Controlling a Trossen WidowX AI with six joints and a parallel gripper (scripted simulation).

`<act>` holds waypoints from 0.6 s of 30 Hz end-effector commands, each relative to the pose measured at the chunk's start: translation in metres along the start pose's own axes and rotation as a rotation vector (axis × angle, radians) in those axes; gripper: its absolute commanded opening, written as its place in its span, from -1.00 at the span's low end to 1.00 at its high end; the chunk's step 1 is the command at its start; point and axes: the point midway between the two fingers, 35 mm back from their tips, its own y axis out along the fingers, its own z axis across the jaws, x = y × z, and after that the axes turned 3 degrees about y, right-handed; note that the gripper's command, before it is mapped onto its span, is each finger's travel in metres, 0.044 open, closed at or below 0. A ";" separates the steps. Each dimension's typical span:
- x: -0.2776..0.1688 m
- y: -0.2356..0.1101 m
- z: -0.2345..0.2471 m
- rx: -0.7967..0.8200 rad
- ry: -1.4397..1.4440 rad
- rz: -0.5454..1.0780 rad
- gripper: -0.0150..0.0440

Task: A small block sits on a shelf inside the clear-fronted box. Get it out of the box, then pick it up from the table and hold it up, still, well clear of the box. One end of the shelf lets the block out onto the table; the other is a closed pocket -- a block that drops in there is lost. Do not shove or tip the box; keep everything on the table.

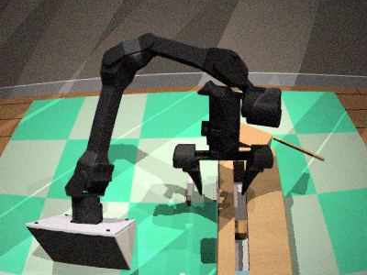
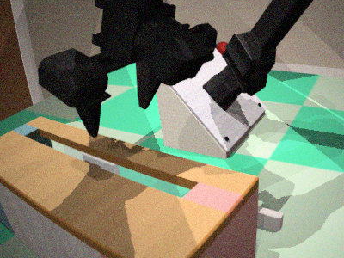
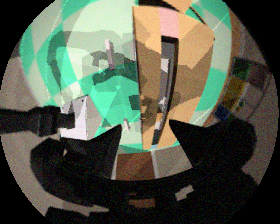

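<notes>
The box point(image 1: 271, 220) point(image 2: 172, 224) point(image 3: 192, 65) has a wooden top with a long slot. One end of its top has a pink patch point(image 2: 212, 197) point(image 3: 169, 22), the other a pale blue patch point(image 2: 25, 130). A tan piece point(image 1: 240, 226) shows across the slot in the top view; I cannot tell whether it is the block or part of the box. My gripper point(image 1: 222, 193) point(image 2: 119, 121) point(image 3: 145, 124) is open and empty, fingers pointing down, above the box's top near the slot. The shelf is not clearly visible.
A pale bar point(image 1: 189, 192) point(image 2: 271, 219) point(image 3: 109, 54) lies on the table beside the box. A wooden wedge point(image 1: 256, 134) and a thin stick point(image 1: 298, 148) lie beyond the box's far end. The arm's sloped white base point(image 1: 84, 225) point(image 2: 189, 116) point(image 3: 82, 120) stands across from the box.
</notes>
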 end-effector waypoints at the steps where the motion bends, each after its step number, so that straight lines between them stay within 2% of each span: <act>1: 0.002 0.007 0.001 0.007 -0.006 -0.008 0.86; 18: 0.009 0.034 0.002 0.006 -0.006 -0.009 0.86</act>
